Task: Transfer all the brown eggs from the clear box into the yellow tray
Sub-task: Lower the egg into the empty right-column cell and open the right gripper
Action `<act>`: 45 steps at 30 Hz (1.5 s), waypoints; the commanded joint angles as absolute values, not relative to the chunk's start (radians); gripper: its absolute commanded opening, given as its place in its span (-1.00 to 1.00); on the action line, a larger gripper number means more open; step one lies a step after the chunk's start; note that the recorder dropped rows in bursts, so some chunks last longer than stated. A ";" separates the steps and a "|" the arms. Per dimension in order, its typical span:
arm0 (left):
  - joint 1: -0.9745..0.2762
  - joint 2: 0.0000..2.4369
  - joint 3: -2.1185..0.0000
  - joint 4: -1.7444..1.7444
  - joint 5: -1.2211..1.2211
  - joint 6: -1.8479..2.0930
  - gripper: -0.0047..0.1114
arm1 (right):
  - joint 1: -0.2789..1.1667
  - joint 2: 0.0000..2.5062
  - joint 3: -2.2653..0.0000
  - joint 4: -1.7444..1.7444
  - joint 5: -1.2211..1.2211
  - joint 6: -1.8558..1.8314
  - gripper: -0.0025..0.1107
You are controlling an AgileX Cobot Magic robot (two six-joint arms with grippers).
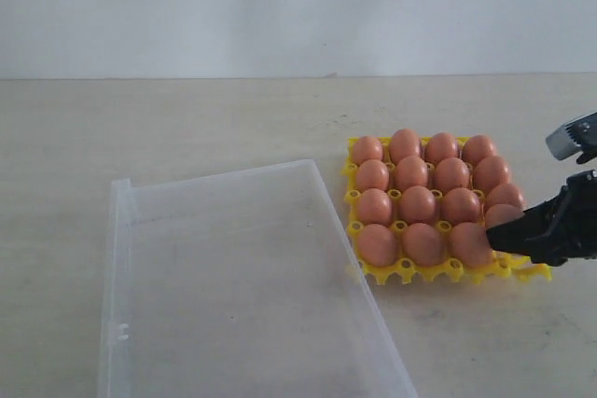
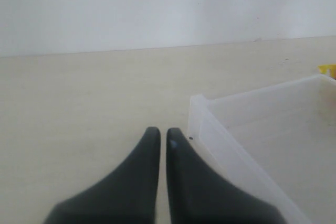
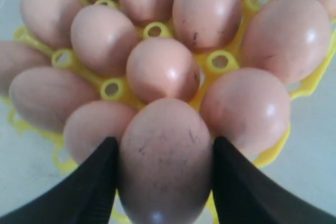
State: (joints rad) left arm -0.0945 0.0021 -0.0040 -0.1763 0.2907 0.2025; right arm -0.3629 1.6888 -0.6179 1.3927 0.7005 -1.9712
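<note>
Several brown eggs (image 1: 417, 204) fill the cups of the yellow tray (image 1: 407, 273) at the right of the exterior view. My right gripper (image 1: 506, 230) reaches in from the right, shut on a speckled brown egg (image 3: 165, 171) at the tray's near right corner. In the right wrist view its black fingers (image 3: 94, 177) press both sides of that egg, over the yellow tray (image 3: 220, 61). The clear box (image 1: 224, 177) lies at the left with no egg showing in it. My left gripper (image 2: 163, 132) is shut and holds nothing, beside a corner of the clear box (image 2: 220, 135).
A pale tabletop (image 1: 187, 118) runs back to a white wall (image 1: 280, 6). The box reaches the front edge of the exterior view. A bit of yellow tray (image 2: 328, 70) shows beyond the box in the left wrist view.
</note>
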 commanded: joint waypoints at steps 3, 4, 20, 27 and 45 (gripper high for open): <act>-0.103 0.000 0.000 -0.175 0.284 0.203 -0.85 | -0.329 1.708 -0.619 1.381 0.656 -2.014 -0.96; -0.103 0.000 0.000 -0.175 0.284 0.203 -0.85 | -0.329 1.708 -0.619 1.381 0.653 -2.014 -0.96; -0.103 0.000 0.000 -0.175 0.284 0.203 -0.85 | -0.329 1.616 -0.621 1.450 0.735 -2.092 -0.96; -0.103 0.000 0.000 -0.175 0.284 0.203 -0.85 | -0.329 1.616 -0.621 1.456 0.698 -2.099 -0.69; -0.103 0.000 0.000 -0.175 0.284 0.203 -0.85 | -0.329 1.616 -0.621 1.520 0.698 -2.077 -0.07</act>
